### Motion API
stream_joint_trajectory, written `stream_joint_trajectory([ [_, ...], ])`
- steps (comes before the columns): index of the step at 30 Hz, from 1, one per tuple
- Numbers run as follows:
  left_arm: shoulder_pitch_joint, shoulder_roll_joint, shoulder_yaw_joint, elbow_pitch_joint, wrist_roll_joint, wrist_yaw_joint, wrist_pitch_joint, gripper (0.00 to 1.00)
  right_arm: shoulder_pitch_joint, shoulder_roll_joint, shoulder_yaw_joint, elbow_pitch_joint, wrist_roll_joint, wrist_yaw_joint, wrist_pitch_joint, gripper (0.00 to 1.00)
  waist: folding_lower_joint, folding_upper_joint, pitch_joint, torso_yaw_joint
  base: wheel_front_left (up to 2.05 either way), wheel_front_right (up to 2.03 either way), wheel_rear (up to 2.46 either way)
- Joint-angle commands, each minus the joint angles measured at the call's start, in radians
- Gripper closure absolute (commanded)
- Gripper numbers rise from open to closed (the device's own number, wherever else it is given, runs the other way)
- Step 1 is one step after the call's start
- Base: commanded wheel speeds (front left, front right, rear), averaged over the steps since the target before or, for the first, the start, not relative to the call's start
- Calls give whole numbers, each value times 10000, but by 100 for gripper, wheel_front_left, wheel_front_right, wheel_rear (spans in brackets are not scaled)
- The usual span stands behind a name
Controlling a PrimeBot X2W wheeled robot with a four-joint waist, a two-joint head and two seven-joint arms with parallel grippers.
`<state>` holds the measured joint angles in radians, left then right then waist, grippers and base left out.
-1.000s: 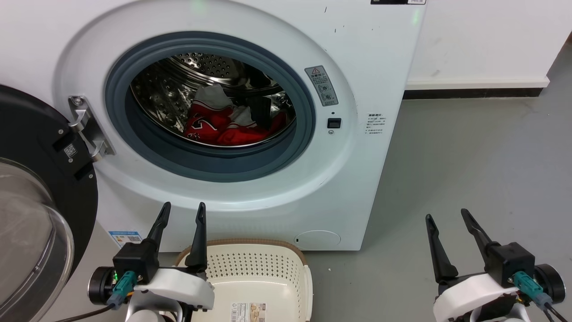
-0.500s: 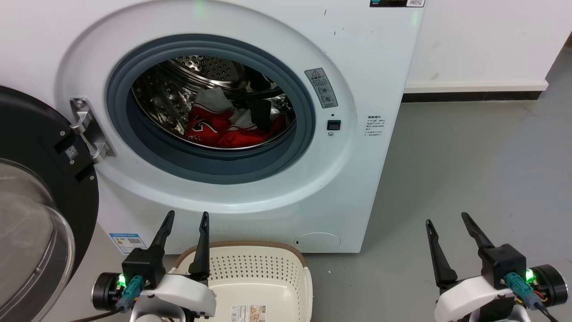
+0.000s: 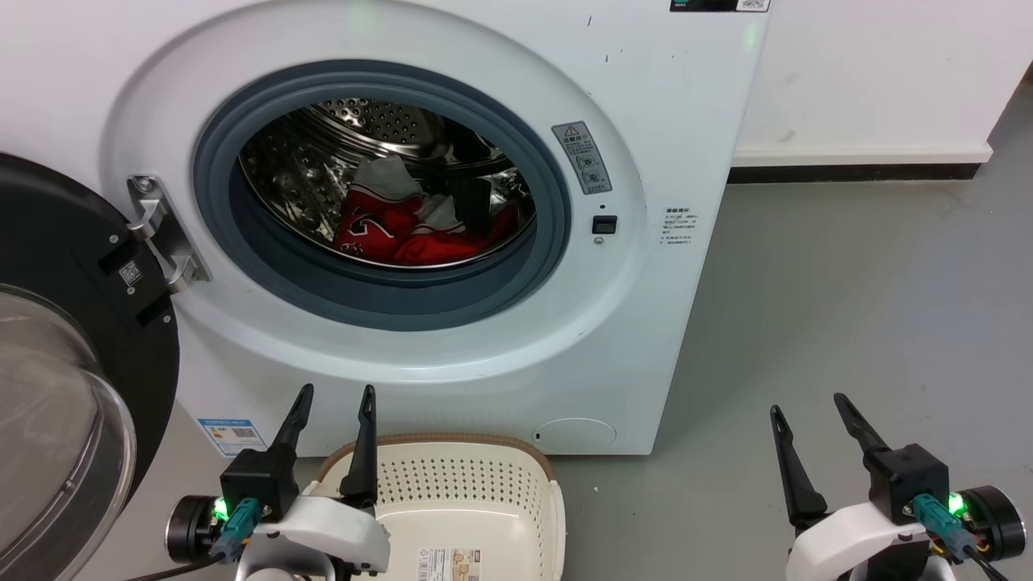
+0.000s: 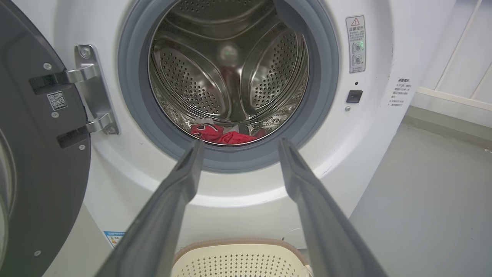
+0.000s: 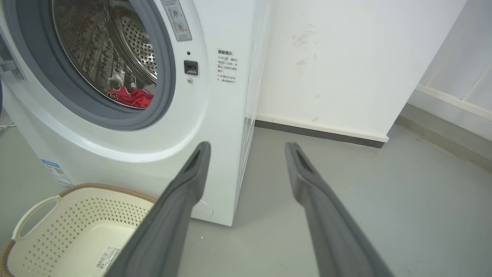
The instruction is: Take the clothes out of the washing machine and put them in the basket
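Note:
The white washing machine (image 3: 662,105) stands before me with its porthole uncovered. Red and white clothes (image 3: 403,230) lie at the bottom of the steel drum; the clothes (image 4: 223,134) and the clothes (image 5: 130,97) also show in both wrist views. The cream basket (image 3: 452,492) sits on the floor below the porthole, with nothing in it but a label. My left gripper (image 3: 336,394) is open, low in front of the machine, over the basket's left edge. My right gripper (image 3: 809,403) is open over bare floor, right of the machine.
The black-framed glass door (image 3: 56,363) is swung wide at the left, beside my left arm. Grey floor (image 3: 847,307) stretches to the right as far as a white wall with a dark skirting (image 3: 855,171).
The head view has shifted slightly. Both grippers sit a little lower in it than a second ago and stay open. Clothes and basket lie as before.

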<state>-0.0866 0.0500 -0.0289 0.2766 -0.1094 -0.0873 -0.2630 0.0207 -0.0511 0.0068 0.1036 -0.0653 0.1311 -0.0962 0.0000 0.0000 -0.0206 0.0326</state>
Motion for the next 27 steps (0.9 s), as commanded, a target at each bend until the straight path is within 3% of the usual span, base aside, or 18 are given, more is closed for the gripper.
stream_joint_trajectory([
  [1, -91, 6, 5, -11, 34, 42, -26, 0, 23, 16, -21, -1, 3, -7, 26, 0, 0, 0, 12, -3, 0, 0, 0],
  [19, -285, 6, 189, 129, 224, 87, -26, 0, -21, 16, 48, -50, 61, -7, 151, 0, 0, 0, 126, -76, 0, 0, 0],
  [27, -1190, 195, 378, 592, 243, 48, -26, 0, -230, 16, 240, -328, 86, -7, 249, 0, 0, 0, 616, -362, 0, 0, 0],
])
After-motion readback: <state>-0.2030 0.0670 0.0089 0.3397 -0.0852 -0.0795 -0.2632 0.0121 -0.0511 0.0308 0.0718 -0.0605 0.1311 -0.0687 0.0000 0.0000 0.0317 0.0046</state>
